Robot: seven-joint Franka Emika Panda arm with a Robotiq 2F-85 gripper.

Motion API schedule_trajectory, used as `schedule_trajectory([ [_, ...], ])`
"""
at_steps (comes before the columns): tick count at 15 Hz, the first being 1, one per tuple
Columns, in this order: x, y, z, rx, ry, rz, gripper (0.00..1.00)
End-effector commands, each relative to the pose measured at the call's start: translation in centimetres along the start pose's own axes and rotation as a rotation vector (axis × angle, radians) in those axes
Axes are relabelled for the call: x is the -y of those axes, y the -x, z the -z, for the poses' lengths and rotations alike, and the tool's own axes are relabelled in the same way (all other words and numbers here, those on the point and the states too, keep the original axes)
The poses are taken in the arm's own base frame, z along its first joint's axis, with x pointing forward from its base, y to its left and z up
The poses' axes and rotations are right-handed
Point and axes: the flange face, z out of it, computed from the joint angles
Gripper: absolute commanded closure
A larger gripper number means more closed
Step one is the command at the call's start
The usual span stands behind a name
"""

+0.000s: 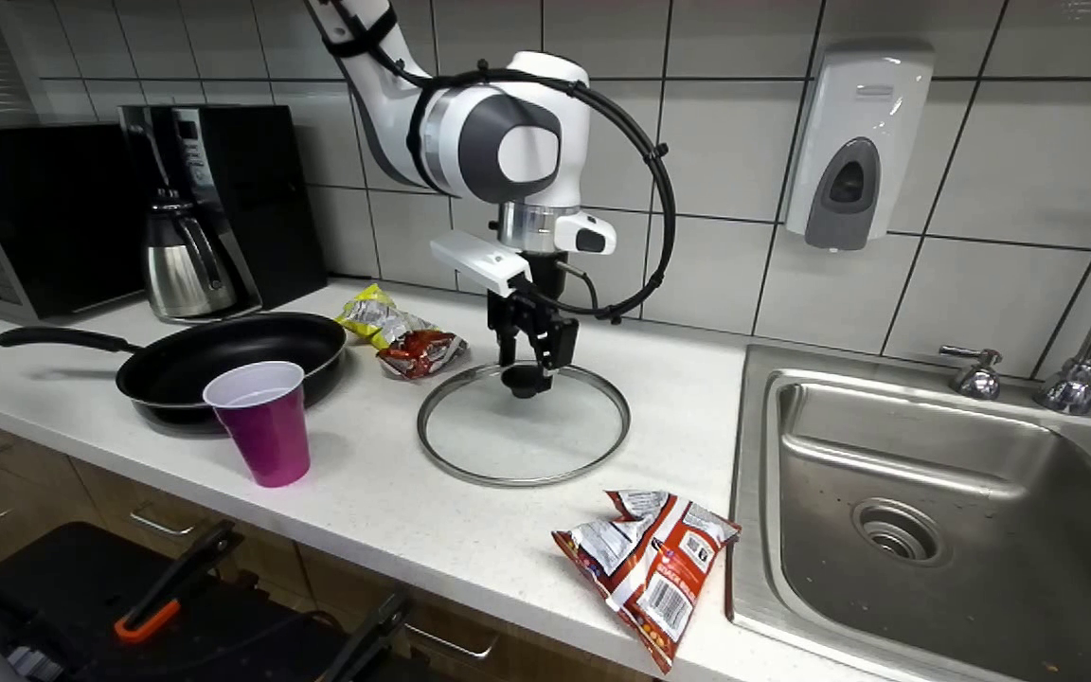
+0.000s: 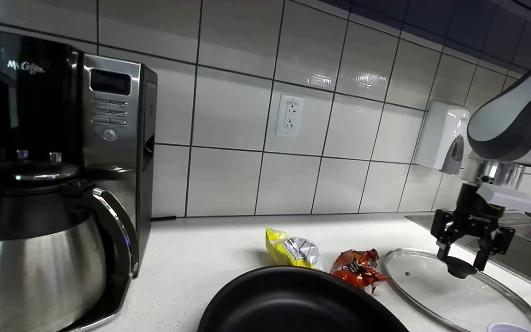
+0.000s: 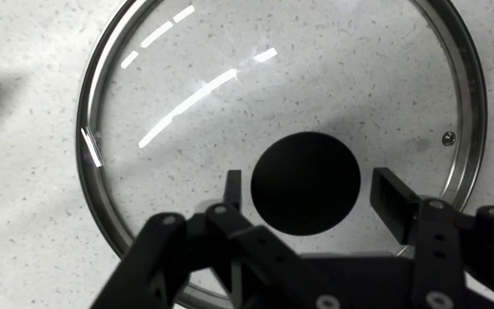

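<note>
The jaws are parted wider than the knob [image 3: 305,183] of the lid [image 1: 528,440] and have hold of nothing: in the wrist view the knob lies between the fingers [image 3: 233,185], with a thin strip of glass showing on either side, so neither seems to touch it. That straddle is the relation that counts: the knob sits near the middle of the gap and looks round from above, with no long axis to line up with. In an exterior view the fingers point down and seem to end at about the height of its top; how far past that they reach I cannot tell. The lid rests on the worktop [image 1: 370,497], knob up, between the pan [image 1: 242,343] and the sink [image 1: 756,530]. The only arm [image 1: 508,142] comes down over it from above. A red bag [image 1: 422,352] lies just beside its rim, a yellow bag [image 1: 370,317] next to that, a larger bag [image 1: 659,568] near the sink, and a cup [image 1: 266,436] stands by the pan.
</note>
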Motion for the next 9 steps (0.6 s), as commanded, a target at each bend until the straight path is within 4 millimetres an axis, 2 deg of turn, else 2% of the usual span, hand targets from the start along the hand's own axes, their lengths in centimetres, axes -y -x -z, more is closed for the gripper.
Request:
schedule_trajectory([
  [1,0.1,-0.5,1.4,-0.023,-0.031,0.014,0.0],
  [4,0.5,-0.3,2.0,-0.034,-0.037,0.021,0.0],
  [9,1.8,1.5,3.8,-0.052,-0.041,0.057,0.0],
])
